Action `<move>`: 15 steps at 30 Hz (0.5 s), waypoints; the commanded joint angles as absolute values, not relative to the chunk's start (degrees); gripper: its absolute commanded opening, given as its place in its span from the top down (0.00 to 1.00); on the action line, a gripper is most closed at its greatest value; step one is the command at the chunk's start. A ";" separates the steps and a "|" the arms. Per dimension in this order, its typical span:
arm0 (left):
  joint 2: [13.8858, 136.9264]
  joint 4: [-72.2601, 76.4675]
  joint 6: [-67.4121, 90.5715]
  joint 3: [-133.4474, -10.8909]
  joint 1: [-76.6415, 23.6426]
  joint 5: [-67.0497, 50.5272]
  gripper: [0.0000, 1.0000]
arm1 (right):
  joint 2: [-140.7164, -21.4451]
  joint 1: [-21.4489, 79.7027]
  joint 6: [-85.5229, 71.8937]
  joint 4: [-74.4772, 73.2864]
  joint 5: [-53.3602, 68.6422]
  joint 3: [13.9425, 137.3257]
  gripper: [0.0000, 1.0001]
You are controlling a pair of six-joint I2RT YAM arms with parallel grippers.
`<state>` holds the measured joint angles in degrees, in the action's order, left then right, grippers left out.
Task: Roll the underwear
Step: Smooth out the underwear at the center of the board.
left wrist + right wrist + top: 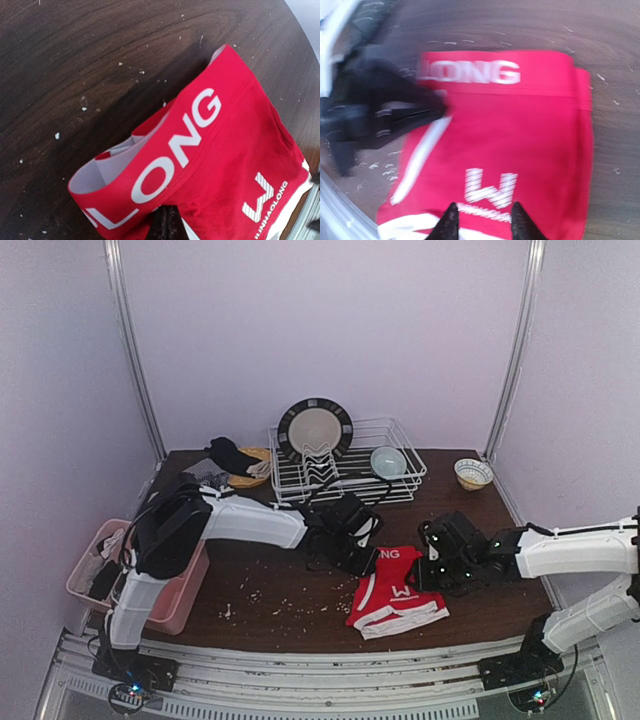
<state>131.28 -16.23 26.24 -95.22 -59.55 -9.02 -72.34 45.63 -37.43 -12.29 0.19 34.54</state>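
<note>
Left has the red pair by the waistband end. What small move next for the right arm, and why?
Probably lower the right fingers and close them on the hem. They stand apart over the red underwear by its W logo, gripping nothing, while the left fingers are shut at the waistband end. Both ends held, the cloth could be pulled flat for rolling.

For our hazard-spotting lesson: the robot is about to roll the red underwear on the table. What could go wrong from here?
The left fingers pinch only an edge of the red underwear, so the cloth might slip free or bunch instead of rolling. Crumbs lie scattered on the table beside it and could get rolled inside. The cloth sits near the table's front edge, so a pull might drag it off.
</note>
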 commanded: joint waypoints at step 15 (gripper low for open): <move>128.98 -17.33 27.78 -90.04 -59.15 -7.45 1.00 | -65.27 50.63 -44.92 -23.58 -4.25 28.02 0.90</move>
